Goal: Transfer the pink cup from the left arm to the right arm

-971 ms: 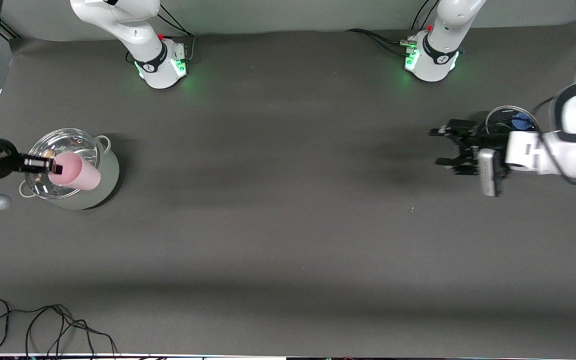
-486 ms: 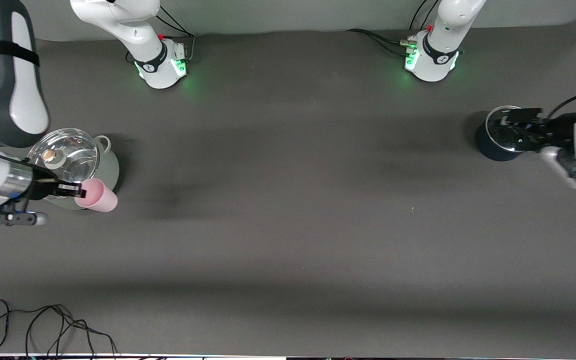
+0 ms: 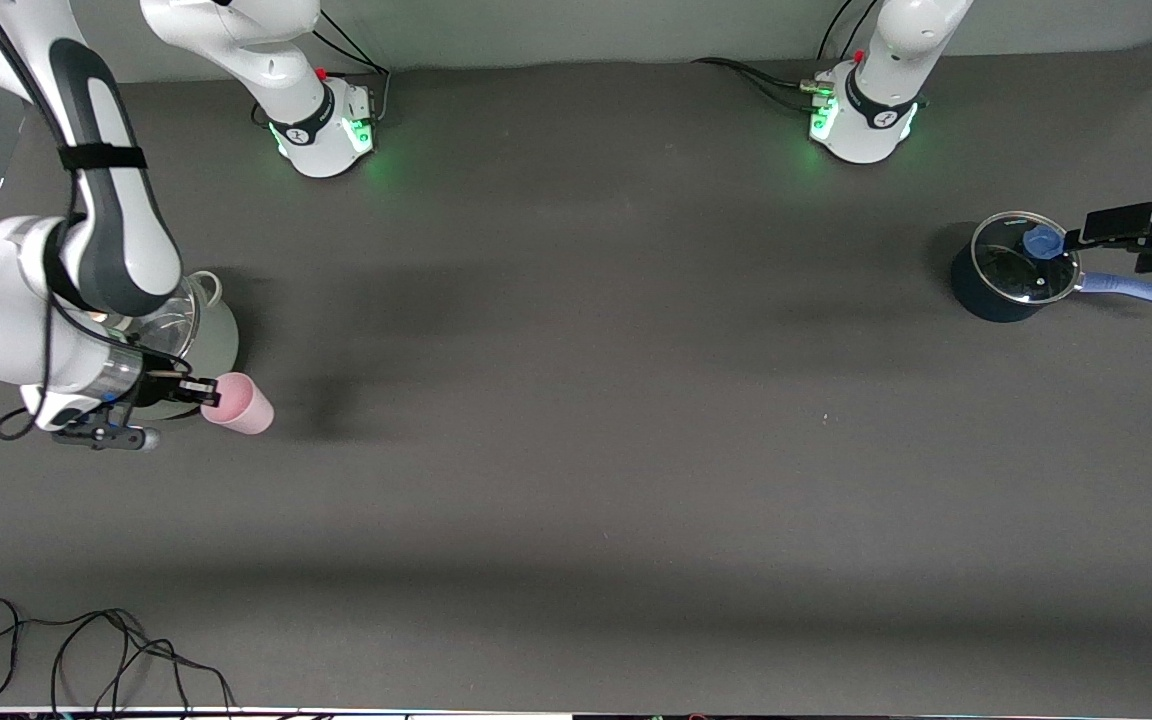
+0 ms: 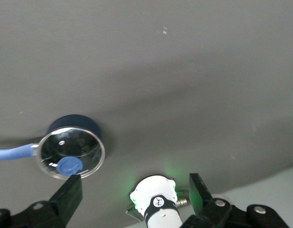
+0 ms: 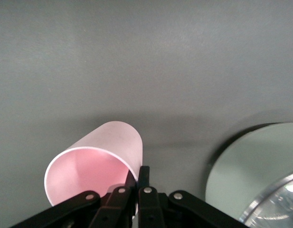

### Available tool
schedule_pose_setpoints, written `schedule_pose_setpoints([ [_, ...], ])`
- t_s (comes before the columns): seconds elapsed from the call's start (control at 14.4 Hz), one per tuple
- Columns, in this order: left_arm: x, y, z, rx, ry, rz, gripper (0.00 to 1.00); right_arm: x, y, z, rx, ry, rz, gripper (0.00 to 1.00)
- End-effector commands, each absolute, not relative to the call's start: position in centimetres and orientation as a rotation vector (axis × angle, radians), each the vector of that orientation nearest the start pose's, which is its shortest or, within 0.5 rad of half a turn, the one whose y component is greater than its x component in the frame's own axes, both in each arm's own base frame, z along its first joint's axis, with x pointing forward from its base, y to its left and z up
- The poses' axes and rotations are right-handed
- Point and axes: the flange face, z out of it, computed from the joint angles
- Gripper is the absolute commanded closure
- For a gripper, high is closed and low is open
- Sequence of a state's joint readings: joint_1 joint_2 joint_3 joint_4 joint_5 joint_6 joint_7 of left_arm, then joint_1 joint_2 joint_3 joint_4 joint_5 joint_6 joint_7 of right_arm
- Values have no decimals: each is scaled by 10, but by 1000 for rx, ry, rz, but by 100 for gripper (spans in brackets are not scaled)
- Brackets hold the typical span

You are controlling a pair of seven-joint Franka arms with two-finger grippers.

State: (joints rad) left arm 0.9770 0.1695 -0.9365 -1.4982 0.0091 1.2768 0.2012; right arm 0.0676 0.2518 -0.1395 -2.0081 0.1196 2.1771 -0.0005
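Right gripper [image 3: 198, 388] is pinched on the rim of the cup [image 3: 239, 403], holding it tilted over the table beside the pale pot [image 3: 216, 340]. Left gripper [image 4: 132, 194] hangs empty, jaws wide, above the blue pot [image 3: 1011, 272]. Risk: a rim-only pinch may let the cup twist or drop. Count: 1 cup, 2 pots, 2 grippers.

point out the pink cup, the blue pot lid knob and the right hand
pink cup [image 3: 241, 404]: front view, on its side wall.
blue knob [image 3: 1041, 240]: front view, top of the knob.
right hand [image 3: 204, 388]: front view, at the fingertips pinching the cup's rim.
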Motion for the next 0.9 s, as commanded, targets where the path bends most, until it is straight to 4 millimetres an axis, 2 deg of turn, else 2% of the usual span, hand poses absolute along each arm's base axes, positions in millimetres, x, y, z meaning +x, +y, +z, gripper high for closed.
schedule_pose_setpoints([
  [0.0,536,25,585,-3134,183,412,0,586,-33,296,-3058,216,112,100],
  [0.21,533,9,576,-3097,185,348,0,589,-35,269,-3069,225,117,100],
  [0.35,534,4,573,-3094,192,327,0,590,-35,267,-3071,226,110,100],
  [0.42,535,-8,569,-3089,214,321,0,590,-35,267,-3071,226,110,99],
  [0.49,535,-5,569,-3091,193,320,0,590,-34,267,-3071,226,112,79],
  [0.56,534,-13,570,-3089,214,317,0,590,-33,267,-3071,223,110,63],
  [0.62,534,-11,571,-3091,213,315,0,590,-33,271,-3070,223,103,46],
  [0.69,535,-18,571,-3091,234,309,0,591,-33,276,-3069,222,96,39],
  [0.83,536,-16,572,-3101,229,301,0,591,-31,292,-3063,219,78,13],
])
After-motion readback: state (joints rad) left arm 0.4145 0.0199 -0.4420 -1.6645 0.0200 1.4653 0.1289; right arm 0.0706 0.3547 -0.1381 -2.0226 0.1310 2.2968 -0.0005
